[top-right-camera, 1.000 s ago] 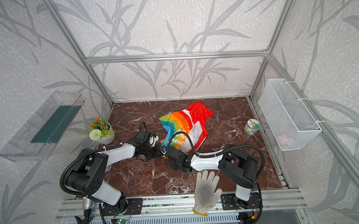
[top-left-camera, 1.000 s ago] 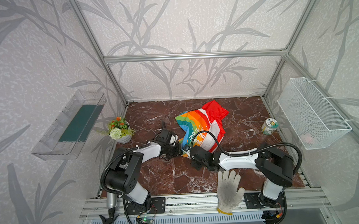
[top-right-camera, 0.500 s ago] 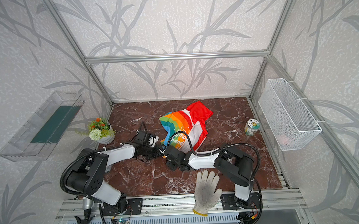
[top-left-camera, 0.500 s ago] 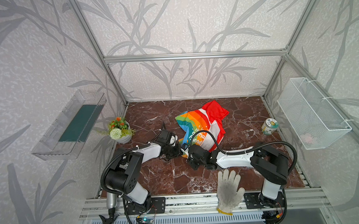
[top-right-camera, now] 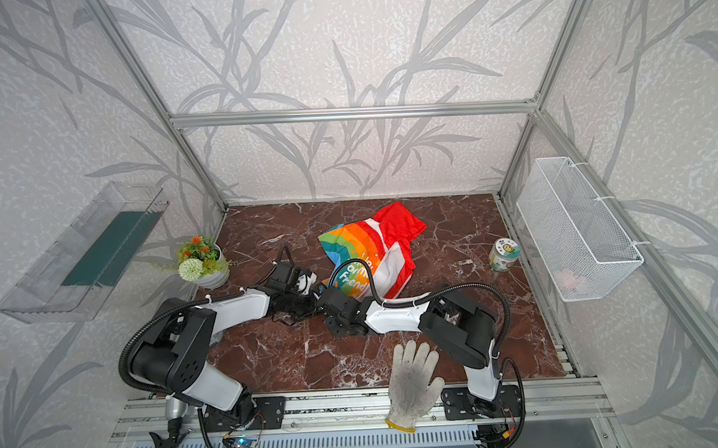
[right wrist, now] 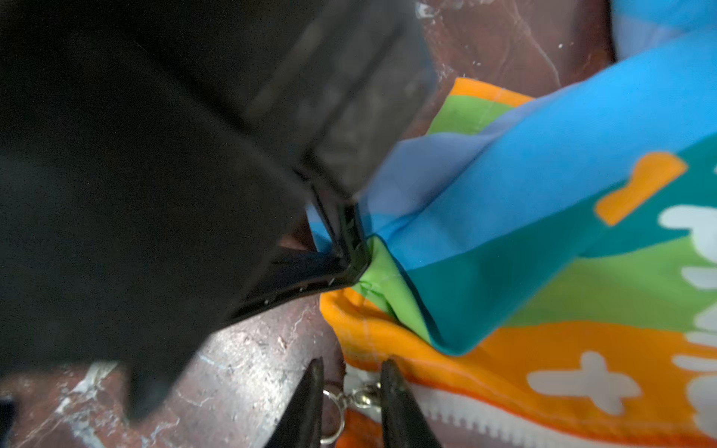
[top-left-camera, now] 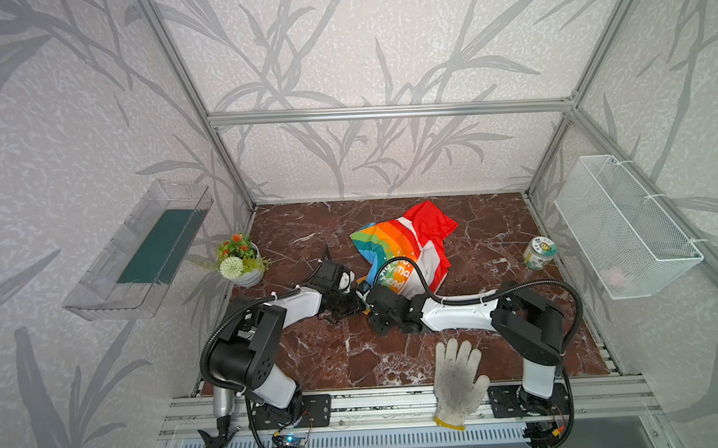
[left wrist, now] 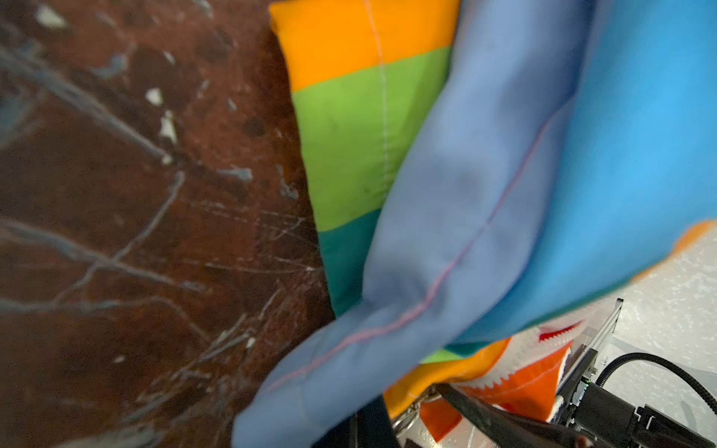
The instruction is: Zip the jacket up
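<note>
The jacket (top-left-camera: pixel 404 248), crumpled mid-surface (top-left-camera: pixel 313 360) with its hem pinched in the left pincer (right wrist: pixel 349 250), could be left unzipped if the ring pull (right wrist: pixel 333 411) is missed or dropped by the narrowly spread right pincer (right wrist: pixel 351 388) when closed.

Stretches the left arm (top-left-camera: pixel 294 307) low and nearly level from its near-left base toward the middle, with the elbow folded back close to the base. Extends the right arm (top-left-camera: pixel 457 312) the same way from the near-right base, the white forearm pointing left and the black wrist leading. Brings the two wrists head to head at the centre, almost touching in both top views. Clamps the left gripper (right wrist: pixel 351 252) fully closed on a folded edge of the jacket (right wrist: pixel 504 232). Sets the right gripper (right wrist: pixel 351 374) just beside it with jaws a little apart, one dark finger on either side of the zipper ring pull (right wrist: pixel 361 396) and no clear squeeze on it.
</note>
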### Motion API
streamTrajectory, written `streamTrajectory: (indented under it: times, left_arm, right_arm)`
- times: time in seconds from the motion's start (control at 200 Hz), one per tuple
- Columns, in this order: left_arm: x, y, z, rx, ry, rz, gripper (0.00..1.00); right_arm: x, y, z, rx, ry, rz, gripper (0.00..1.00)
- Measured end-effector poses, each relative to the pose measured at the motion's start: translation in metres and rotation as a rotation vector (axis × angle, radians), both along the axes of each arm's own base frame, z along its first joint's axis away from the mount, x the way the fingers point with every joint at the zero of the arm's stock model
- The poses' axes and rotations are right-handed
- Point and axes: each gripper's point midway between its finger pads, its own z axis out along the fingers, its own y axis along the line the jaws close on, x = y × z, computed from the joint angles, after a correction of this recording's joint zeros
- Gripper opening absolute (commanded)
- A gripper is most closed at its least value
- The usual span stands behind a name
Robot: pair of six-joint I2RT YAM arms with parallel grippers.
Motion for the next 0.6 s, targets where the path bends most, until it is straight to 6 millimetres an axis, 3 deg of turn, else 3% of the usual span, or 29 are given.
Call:
streamTrajectory:
  times: [0.195,0.6]
  left_arm:
    - [-0.003,0.001,0.000,0.000,0.002,0.003,0.00]
    - [-0.004,0.002,-0.001,0.002,0.008,0.004,0.00]
  right_arm:
    - [-0.002,-0.005,-0.001,-0.047,-0.012,-0.014,0.24]
    - [-0.006,-0.012,-0.011,-0.096,-0.022,0.025,0.24]
